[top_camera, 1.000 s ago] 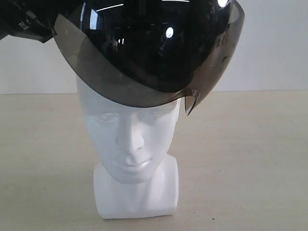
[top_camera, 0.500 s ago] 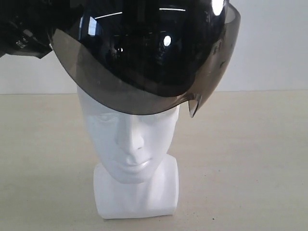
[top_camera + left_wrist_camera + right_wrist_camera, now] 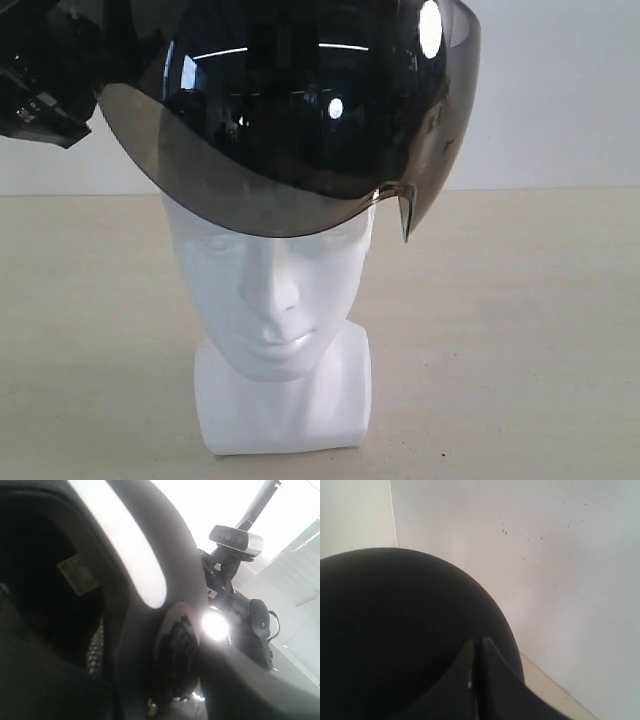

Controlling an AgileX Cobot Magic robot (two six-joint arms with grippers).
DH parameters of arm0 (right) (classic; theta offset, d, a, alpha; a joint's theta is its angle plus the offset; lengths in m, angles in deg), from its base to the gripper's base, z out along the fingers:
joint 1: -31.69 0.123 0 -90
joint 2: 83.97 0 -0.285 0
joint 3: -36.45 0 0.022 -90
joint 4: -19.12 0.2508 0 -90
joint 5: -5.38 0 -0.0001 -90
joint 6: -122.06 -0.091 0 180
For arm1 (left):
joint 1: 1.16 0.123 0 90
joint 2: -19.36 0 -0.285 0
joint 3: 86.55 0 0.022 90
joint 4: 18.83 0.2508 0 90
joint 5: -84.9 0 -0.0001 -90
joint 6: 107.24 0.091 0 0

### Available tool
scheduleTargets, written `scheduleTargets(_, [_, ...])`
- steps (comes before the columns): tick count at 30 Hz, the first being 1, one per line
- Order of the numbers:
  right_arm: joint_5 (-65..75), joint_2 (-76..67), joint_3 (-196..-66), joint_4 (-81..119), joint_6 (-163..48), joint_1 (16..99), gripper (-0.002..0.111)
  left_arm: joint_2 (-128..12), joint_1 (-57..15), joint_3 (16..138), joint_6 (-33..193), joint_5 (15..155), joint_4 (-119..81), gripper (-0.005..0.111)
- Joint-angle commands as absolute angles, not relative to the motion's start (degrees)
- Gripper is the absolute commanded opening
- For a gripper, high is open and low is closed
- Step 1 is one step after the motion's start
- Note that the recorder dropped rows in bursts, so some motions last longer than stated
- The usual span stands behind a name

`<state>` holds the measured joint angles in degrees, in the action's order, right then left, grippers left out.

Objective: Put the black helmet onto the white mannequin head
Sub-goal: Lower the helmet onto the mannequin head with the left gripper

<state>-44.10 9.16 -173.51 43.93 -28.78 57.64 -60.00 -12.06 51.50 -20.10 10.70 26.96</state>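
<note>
As black helmet (image 3: 300,100) drops, visor (image 3: 240,195) lower on white mannequin head (image 3: 278,300)

Hidden and cropped parts
black helmet (image 3: 300,100) crown cut by upper edge; white mannequin head (image 3: 275,290) forehead and crown behind visor (image 3: 250,205); left arm (image 3: 35,95) cropped at corner; left wrist view blurred in part

Glossy visor (image 3: 300,130), matte white plastic head (image 3: 275,300)
</note>
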Motion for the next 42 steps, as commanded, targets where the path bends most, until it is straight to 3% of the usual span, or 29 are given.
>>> scheduleTargets(1, [-43.0,10.3,-173.7,44.1,-27.2,59.9,0.0,-59.6,-8.5,51.2,-20.2,14.9,27.8,0.004])
scheduleTargets(29, [-44.6,14.5,-173.7,44.1,-25.9,60.4,0.0,-56.2,-4.7,41.1,-17.2,14.9,28.5,0.004])
scheduleTargets(42, [-47.4,16.4,-173.7,42.5,-26.5,66.2,0.0,-55.1,-3.5,37.9,-16.1,14.9,30.7,0.004])
